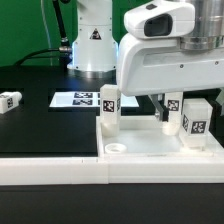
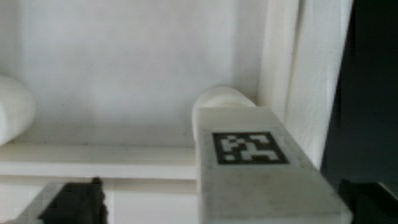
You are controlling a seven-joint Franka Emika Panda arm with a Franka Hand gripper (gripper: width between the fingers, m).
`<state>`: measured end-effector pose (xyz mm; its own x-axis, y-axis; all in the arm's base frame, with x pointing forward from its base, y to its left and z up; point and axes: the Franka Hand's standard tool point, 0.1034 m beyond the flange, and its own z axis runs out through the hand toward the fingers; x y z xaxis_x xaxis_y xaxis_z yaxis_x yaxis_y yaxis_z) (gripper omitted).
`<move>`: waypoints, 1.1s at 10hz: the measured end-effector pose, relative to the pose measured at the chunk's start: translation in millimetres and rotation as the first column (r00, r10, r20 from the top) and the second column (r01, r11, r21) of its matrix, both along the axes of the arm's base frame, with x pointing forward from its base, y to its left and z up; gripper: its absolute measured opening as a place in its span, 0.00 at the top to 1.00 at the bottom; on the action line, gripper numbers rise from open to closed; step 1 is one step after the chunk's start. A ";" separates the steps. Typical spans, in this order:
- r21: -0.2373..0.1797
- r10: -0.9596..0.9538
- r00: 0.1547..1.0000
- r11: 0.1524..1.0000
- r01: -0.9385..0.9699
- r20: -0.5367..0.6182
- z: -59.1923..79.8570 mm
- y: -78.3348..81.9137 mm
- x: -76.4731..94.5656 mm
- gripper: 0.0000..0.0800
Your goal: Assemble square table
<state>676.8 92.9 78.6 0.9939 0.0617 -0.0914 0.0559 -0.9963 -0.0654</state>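
The square table's white slab (image 1: 150, 146) lies rim up near the front of the table. One tagged white leg (image 1: 108, 108) stands on its corner at the exterior view's left, and another leg (image 1: 196, 120) stands at the right. My gripper (image 1: 172, 100) hangs over a third leg (image 1: 174, 110) just in front of that one. In the wrist view this leg (image 2: 253, 160) stands between my dark fingertips (image 2: 71, 205), with a gap on one side, so the gripper (image 2: 222, 205) is open. The slab's floor (image 2: 125, 90) lies beyond it. A fourth leg (image 1: 10, 102) lies loose at the far left.
The marker board (image 1: 80, 99) lies flat behind the slab. The long white barrier wall (image 1: 55, 170) runs along the front and up beside the slab. The robot's base (image 1: 92, 40) stands at the back.
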 end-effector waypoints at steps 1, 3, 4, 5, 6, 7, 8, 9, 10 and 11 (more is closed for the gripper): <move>0.000 0.000 1.000 1.000 0.000 0.000 0.0 0.0 0.0 0.34; 0.000 0.000 1.000 1.000 0.000 0.000 -0.1 0.2 0.0 0.51; 0.000 0.000 1.000 1.000 0.000 0.000 -0.2 0.2 -0.1 0.64; 0.000 0.000 1.000 1.000 0.000 0.000 -0.2 0.3 -0.1 0.64; 0.000 -0.002 1.000 1.000 0.002 -0.001 -0.3 0.4 -0.1 0.64; -0.002 -0.026 1.000 1.000 0.026 0.001 -0.2 1.6 0.2 0.64; -0.003 -0.074 0.997 0.997 0.074 0.027 -0.6 6.5 1.4 0.64; -0.009 -0.181 0.983 0.983 0.182 0.024 -1.3 10.5 -0.8 0.64; -0.007 -0.336 0.942 0.942 0.336 0.008 -2.6 10.2 -0.9 0.64; 0.029 -0.464 0.886 0.885 0.464 -0.026 -2.9 7.6 0.2 0.64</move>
